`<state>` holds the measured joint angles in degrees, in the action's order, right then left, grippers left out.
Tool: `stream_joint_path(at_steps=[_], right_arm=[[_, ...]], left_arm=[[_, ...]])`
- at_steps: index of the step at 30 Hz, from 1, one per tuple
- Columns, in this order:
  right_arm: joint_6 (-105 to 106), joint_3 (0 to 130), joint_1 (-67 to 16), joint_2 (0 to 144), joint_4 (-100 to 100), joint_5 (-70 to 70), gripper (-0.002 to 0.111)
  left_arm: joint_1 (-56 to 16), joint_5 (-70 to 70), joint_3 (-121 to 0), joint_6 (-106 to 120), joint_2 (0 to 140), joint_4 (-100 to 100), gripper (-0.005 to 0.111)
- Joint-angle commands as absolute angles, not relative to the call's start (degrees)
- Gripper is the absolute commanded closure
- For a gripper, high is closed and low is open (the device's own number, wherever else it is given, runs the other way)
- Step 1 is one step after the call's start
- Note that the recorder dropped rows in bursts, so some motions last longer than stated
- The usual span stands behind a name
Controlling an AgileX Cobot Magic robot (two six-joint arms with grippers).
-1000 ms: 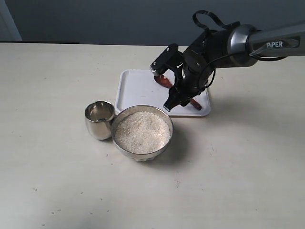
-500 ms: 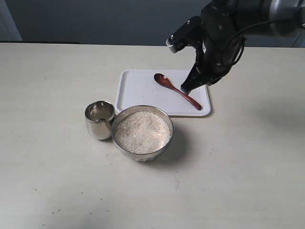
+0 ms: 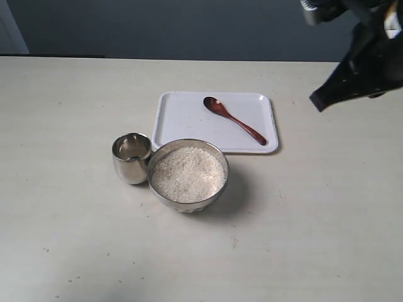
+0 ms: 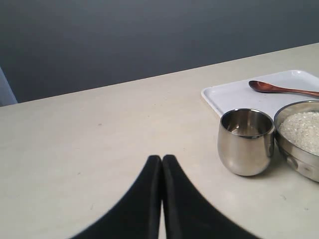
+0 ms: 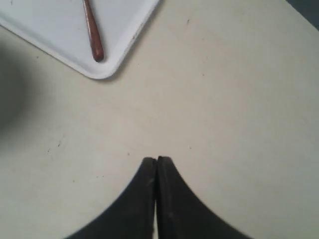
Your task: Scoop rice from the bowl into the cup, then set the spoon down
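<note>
The dark wooden spoon [image 3: 233, 119] lies diagonally on the white tray [image 3: 182, 116], free of any grip; its handle end [image 5: 93, 35] shows in the right wrist view. The steel bowl [image 3: 187, 174] in front of the tray is full of white rice [image 3: 187, 173]. The steel cup [image 3: 131, 157] stands touching the bowl's left side; it looks empty. My right gripper [image 3: 317, 100] hangs shut and empty, high at the right, well clear of the tray. My left gripper [image 4: 162, 159] is shut and empty over bare table, short of the cup.
The tray's corner [image 5: 99, 74] lies near the right gripper's view. Bare beige table [image 3: 302, 239] spreads around the bowl, cup and tray. A dark wall [image 3: 157, 25] runs behind the table's far edge.
My right gripper let go of the spoon on the tray, closed its jaws, and rose away to the upper right. The spoon, bowl and cup stay put.
</note>
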<state>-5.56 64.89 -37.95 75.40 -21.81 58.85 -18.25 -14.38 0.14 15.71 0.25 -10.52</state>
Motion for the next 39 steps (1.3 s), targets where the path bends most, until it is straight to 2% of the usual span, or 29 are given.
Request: stream_joint_path(at_steps=[1, 7, 14, 26, 30, 34, 39], right_arm=[[-7.59, 60.69, -37.68, 62.5, -22.06, 60.24, 0.108], [-7.82, 59.06, -37.68, 46.11, -17.02, 55.86, 0.108], [-7.63, 59.06, -37.68, 33.43, 0.47, 50.85, 0.108], [-7.52, 57.39, -37.05, 25.85, -2.72, 47.67, 0.108], [-4.86, 48.22, -28.69, 24.2, -4.87, 36.28, 0.108], [-3.87, 35.37, -14.36, 20.09, -3.13, 23.22, 0.108], [-2.73, 23.35, -0.93, 12.49, 2.05, 18.16, 0.108]], left_arm=[[-18.43, -13.7, 0.0, 15.56, 0.0, -10.4, 0.106], [-18.43, -13.7, 0.0, 15.56, 0.0, -10.4, 0.106], [-18.43, -13.7, 0.0, 15.56, 0.0, -10.4, 0.106], [-18.43, -13.7, 0.0, 15.56, 0.0, -10.4, 0.106], [-18.43, -13.7, 0.0, 15.56, 0.0, -10.52, 0.106], [-18.43, -13.7, 0.0, 15.56, 0.0, -10.52, 0.106], [-18.43, -13.7, 0.0, 15.56, 0.0, -10.52, 0.106]])
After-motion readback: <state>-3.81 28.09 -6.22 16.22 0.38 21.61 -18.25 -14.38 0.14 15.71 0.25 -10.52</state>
